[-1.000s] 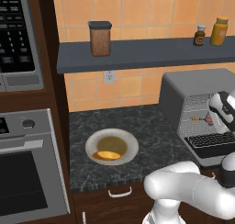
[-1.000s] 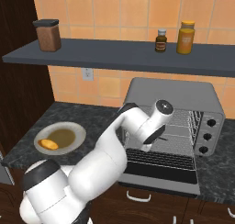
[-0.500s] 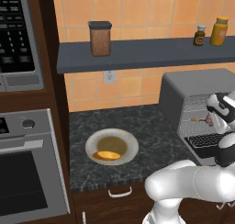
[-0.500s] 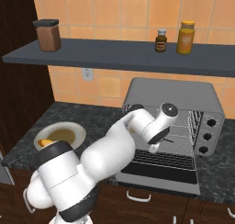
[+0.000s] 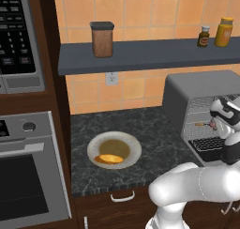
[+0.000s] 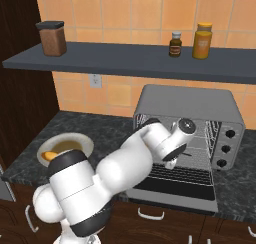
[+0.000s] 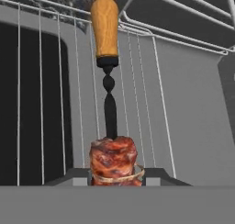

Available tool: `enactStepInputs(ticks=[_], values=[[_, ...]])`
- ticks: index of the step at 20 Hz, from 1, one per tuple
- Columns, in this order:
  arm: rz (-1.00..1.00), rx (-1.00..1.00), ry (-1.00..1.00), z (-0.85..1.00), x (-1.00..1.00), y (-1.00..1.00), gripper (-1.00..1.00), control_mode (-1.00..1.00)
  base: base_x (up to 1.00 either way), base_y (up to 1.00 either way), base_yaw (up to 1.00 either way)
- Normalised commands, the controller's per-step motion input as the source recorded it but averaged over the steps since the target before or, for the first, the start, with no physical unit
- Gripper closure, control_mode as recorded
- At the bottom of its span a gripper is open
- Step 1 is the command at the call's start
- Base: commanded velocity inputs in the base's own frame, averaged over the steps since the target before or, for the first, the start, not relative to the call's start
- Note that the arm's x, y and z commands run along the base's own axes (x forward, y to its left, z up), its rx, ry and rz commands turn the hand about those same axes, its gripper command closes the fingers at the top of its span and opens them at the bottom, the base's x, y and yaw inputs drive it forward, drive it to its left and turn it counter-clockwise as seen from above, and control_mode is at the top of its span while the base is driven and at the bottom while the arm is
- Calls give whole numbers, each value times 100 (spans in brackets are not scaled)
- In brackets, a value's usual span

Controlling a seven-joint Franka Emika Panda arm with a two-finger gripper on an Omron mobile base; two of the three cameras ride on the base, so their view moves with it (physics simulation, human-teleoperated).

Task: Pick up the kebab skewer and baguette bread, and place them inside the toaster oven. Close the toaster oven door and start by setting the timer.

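change: since a second ago we push our hand deeper into the boxy grey toaster oven (image 6: 190,103) | gripper (image 7: 114,175) clamped on the thin dark meat-threaded kebab skewer (image 7: 110,113), above its wire rack (image 7: 55,81) | next: release | golden-orange baguette bread (image 5: 108,158) waits on the plate (image 5: 133,147) left of that oven

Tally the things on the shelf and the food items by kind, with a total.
Brown canister: 1
Small dark bottle: 1
Orange jar: 1
Baguette bread: 1
Kebab skewer: 1
Total: 5
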Motion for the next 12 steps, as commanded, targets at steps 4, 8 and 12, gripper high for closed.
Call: enactStepInputs(ticks=[4, 8, 12], values=[[-5, -5, 0, -26, 14, 0, 100, -100, 0, 0, 0], [-4, -3, 0, -28, 3, -4, 100, -100, 0, 0, 0], [-4, 0, 0, -16, 0, -4, -100, -100, 0, 0, 0]])
